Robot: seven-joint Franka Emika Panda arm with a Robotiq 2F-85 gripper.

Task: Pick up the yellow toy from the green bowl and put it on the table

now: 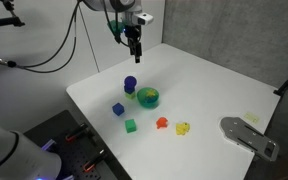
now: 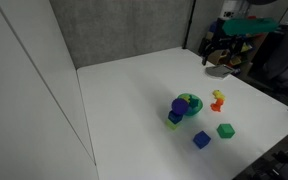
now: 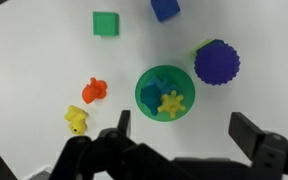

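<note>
While inside green bowl (image 3: 141, 90), yellow toy (image 3: 172, 102); end effector (image 3: 182, 122) agape above.

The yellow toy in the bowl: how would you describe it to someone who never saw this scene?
On the white table stands a green bowl. The yellow toy lies inside it, flat and star-shaped; the lumpy yellow toy lies outside, on the table.

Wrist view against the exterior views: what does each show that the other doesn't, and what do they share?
Only the wrist view: the star shape of the small flat yellow toy lying inside the round green plastic bowl. Only an exterior view: the whole of a grey flat metal piece at the edge of the white table. Shared: the bowl, the dark purple knobbly ball beside it, the small orange toy.
</note>
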